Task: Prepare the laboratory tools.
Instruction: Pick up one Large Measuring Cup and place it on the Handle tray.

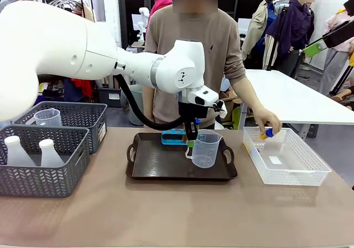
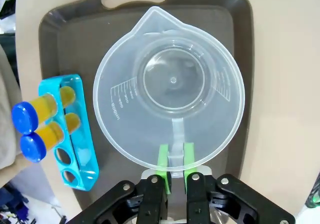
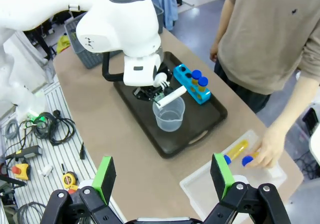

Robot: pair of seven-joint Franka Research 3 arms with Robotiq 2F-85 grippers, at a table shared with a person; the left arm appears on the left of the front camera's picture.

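The clear beaker (image 1: 206, 148) stands upright on the black tray (image 1: 166, 168). My left gripper (image 1: 191, 141) is shut on its handle; in the left wrist view the green pads (image 2: 163, 160) pinch the handle strip of the beaker (image 2: 172, 84). Beside it lies the blue rack (image 2: 70, 131) with two orange blue-capped tubes (image 2: 37, 115) in it and two holes bare. A person's hand (image 1: 268, 125) holds another tube (image 1: 269, 132) over the clear basket (image 1: 298, 173). My right gripper (image 3: 163, 176) hangs high above the table, open and holding nothing. Two white flasks (image 1: 48, 153) stand in a grey basket (image 1: 38, 184).
A second grey basket (image 1: 83, 115) at the back left holds another beaker (image 1: 48, 117). The person stands at the far side behind the tray. In the right wrist view, cables and tools (image 3: 30, 149) lie on a white slatted platform beside the table.
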